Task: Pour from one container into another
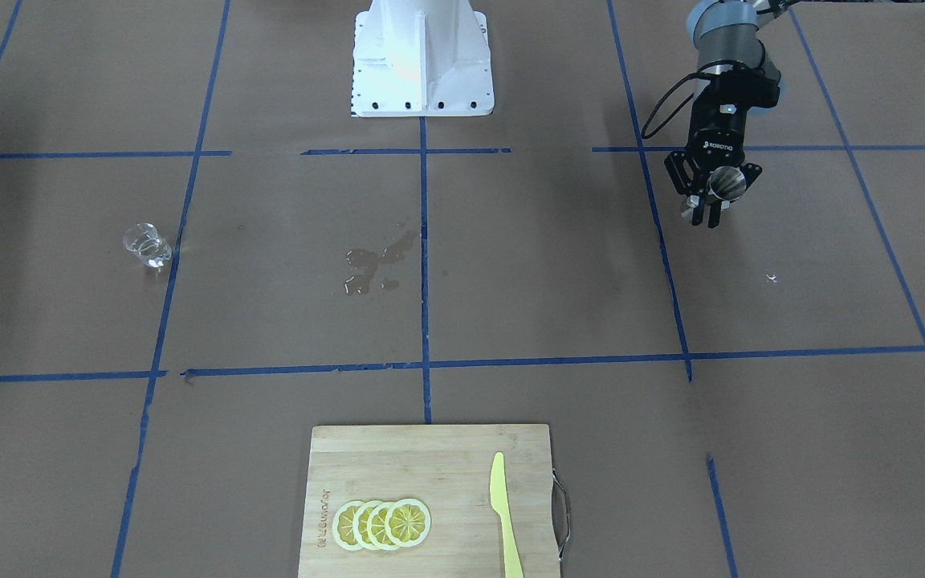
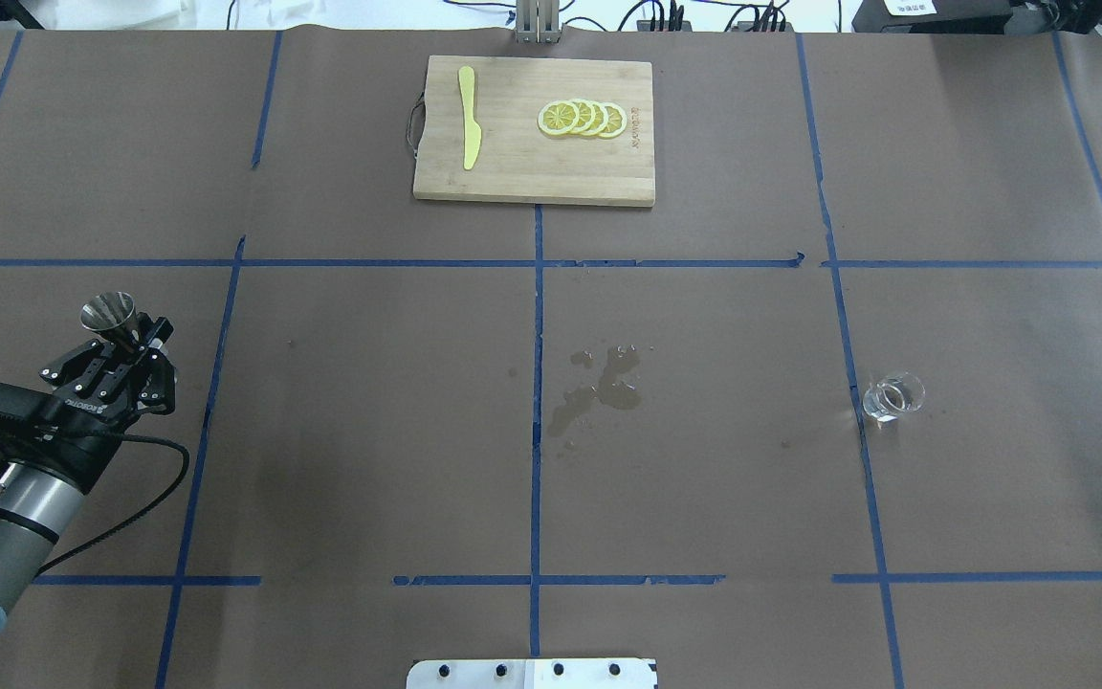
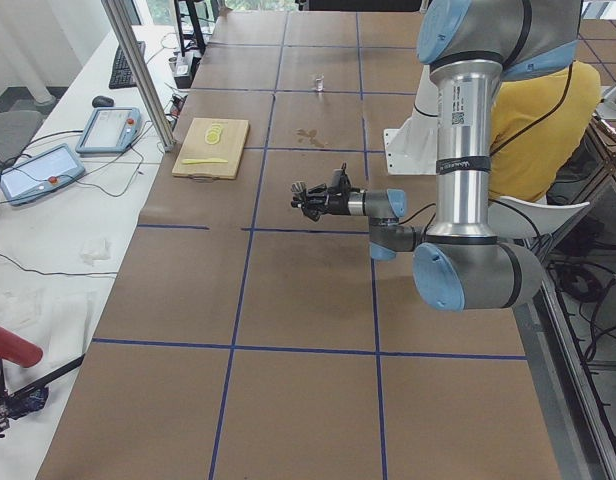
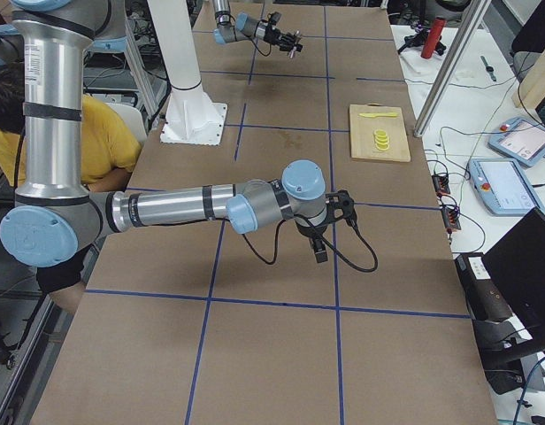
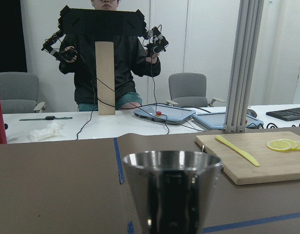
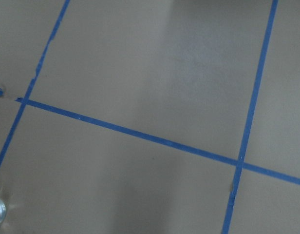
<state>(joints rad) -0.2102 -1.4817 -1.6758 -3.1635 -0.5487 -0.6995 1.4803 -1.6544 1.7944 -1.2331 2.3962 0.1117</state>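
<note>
Status: your left claw [image 2: 135, 335] pinches the jigger [image 2: 109, 311] at its waist. It is upright, off the table [image 2: 369, 459], and well to the robot's left of the wet patch [image 2: 599, 388].

The glass [image 2: 892, 395] sits alone on the table, well to the robot's right of that patch, with no claw on it. You cannot tell its fill from here.

Right claw [image 4: 343, 211]: seen only from the side, so you cannot tell whether it is spread or pressed together.

Judgement: the receiver is in hand. You have yet to grasp the glass, bring the two together and pour. The patch suggests some liquid is already lost.

Count:
- 1 glass
- 1 jigger
- 1 board [image 2: 513, 172], beyond the patch
- 1 knife [image 2: 468, 115]
- 4 lemon slices [image 2: 582, 118]
</note>
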